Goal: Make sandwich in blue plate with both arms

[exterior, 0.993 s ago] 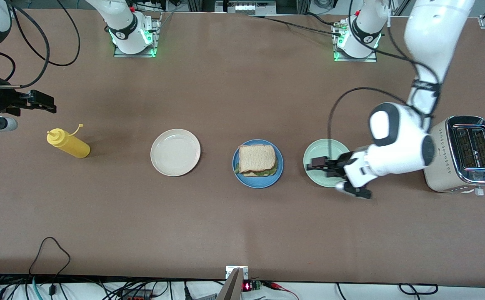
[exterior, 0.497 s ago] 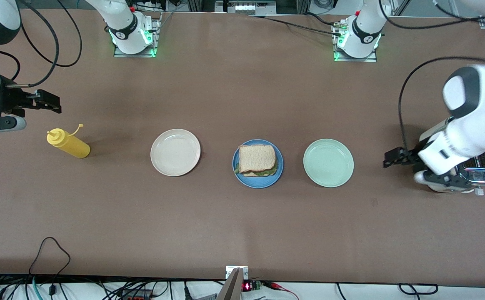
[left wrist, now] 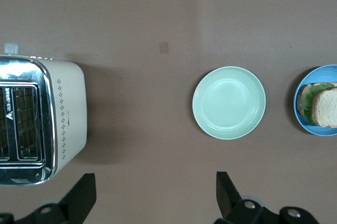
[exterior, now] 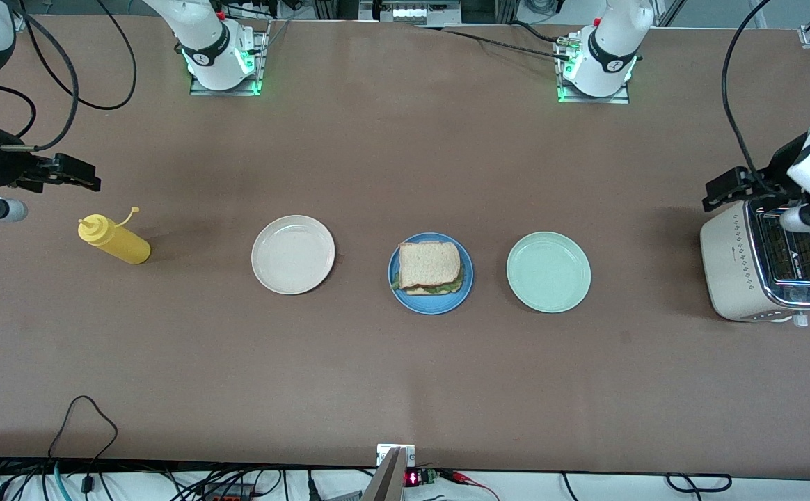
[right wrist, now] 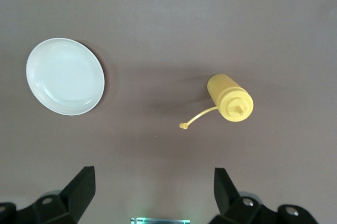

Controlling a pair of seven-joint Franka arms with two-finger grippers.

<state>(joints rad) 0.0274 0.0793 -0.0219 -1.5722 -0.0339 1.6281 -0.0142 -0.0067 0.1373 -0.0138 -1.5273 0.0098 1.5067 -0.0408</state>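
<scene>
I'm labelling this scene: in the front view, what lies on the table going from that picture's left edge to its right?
Yellow squeeze bottle → cream-white plate → blue plate holding the sandwich → mint-green plate → toaster.

Seen across nearly the whole front view: a broad tabletop [exterior: 391,376] in matte brown, plain and evenly lit from above, with only soft, blurred shadows. Marked by one small darker patch [exterior: 625,338] toward the left arm's end. Tinged by two spots of green glow [exterior: 259,88] along the edge farthest from the front camera. Backed there by metal framing [exterior: 412,10] and a strip of pale floor [exterior: 697,12]. Crossed near the closest edge, toward the right arm's end, by a thin black cable loop [exterior: 86,419]. Fitted at the middle of that edge with a small white bracket [exterior: 395,451], a red-lit display [exterior: 412,479] just beside it. Below, a tangle of cables [exterior: 189,483].
</scene>
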